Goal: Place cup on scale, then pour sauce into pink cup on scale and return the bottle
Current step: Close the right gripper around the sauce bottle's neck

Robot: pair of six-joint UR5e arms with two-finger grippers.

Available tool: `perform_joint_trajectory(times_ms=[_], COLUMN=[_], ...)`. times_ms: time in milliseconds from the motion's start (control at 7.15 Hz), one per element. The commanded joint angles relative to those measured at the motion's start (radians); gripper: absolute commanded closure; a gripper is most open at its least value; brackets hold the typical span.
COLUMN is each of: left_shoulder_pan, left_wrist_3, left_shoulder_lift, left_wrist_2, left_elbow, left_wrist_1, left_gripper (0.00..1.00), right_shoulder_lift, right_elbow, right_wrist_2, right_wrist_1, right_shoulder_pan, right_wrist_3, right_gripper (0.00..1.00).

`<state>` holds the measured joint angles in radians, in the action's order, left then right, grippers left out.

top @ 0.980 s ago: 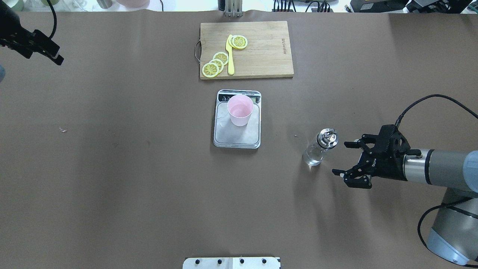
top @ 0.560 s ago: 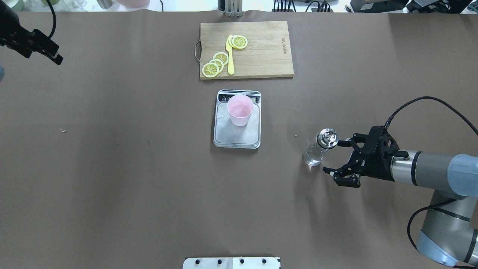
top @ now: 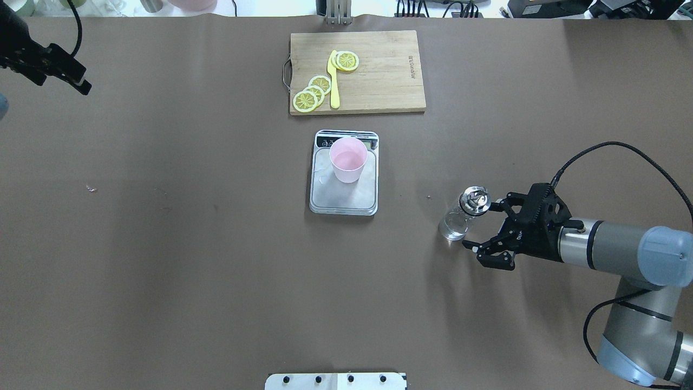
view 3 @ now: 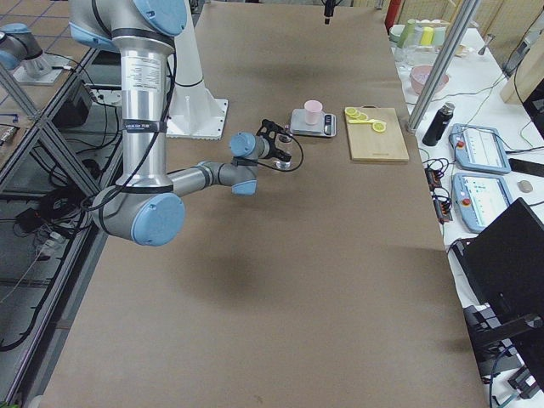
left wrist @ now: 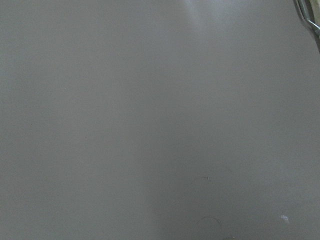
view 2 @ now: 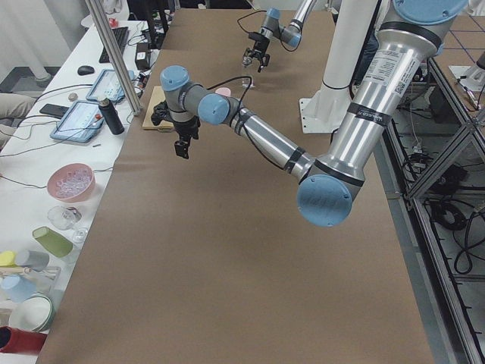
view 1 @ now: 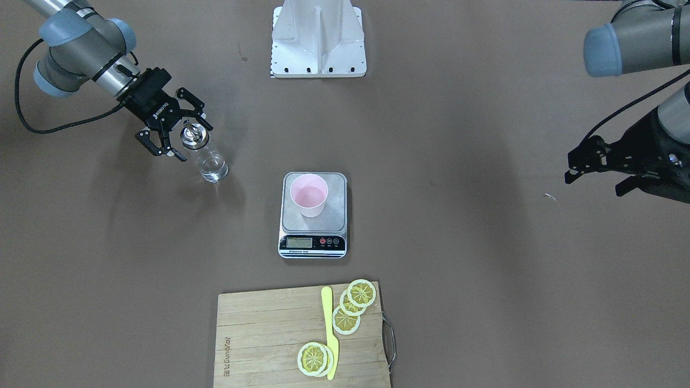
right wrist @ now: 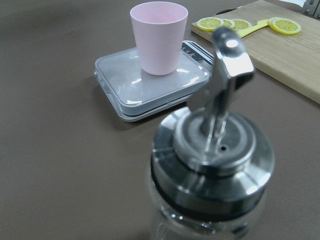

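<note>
The pink cup (top: 348, 160) stands upright on the scale (top: 344, 201), at the end near its display; both also show in the front view, cup (view 1: 308, 195) and scale (view 1: 312, 243). The clear glass bottle (top: 456, 223) with its silver spout stands on the table right of the scale. My right gripper (top: 479, 225) is open, its fingers on either side of the bottle, not closed on it. The right wrist view shows the bottle's collar (right wrist: 215, 150) very close, with the cup (right wrist: 159, 35) behind. My left gripper (top: 59, 82) hangs open and empty, high at the far left.
A wooden cutting board (top: 379, 70) with lemon slices (top: 313, 93) and a yellow knife (top: 333, 81) lies beyond the scale. The robot's white base plate (view 1: 318, 37) sits at the near table edge. Brown table surface (top: 189, 244) stretches left of the scale.
My right gripper has moved left toward the bottle, and its open fingers now flank it. The bottle, cup, scale and left arm have not moved.
</note>
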<state>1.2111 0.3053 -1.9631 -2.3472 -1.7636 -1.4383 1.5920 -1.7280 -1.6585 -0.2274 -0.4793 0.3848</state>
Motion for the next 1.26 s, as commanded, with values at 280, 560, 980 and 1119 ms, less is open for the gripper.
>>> perform_joint_trajectory(times_ms=[280, 560, 980, 1119], left_shoulder_pan=[0.002, 0.01, 0.01, 0.01], left_wrist_3=[0.0, 0.0, 0.0, 0.0], left_shoulder_lift=[0.0, 0.0, 0.0, 0.0], left_wrist_2=[0.0, 0.002, 0.002, 0.002], left_elbow=[-0.013, -0.017, -0.017, -0.017], left_wrist_1=[-0.001, -0.001, 0.001, -0.001], left_gripper=[0.02, 0.02, 0.02, 0.02], right_shoulder_lift=[-0.05, -0.072, -0.07, -0.07], right_elbow=[0.107, 0.139, 0.125, 0.119], right_wrist_2=[0.008, 0.037, 0.077, 0.107], right_wrist_1=[0.09, 0.117, 0.117, 0.117], right_shoulder_pan=[0.001, 0.001, 0.002, 0.02], right_wrist_3=[0.005, 0.02, 0.075, 0.089], right_gripper=[0.01, 0.01, 0.01, 0.01])
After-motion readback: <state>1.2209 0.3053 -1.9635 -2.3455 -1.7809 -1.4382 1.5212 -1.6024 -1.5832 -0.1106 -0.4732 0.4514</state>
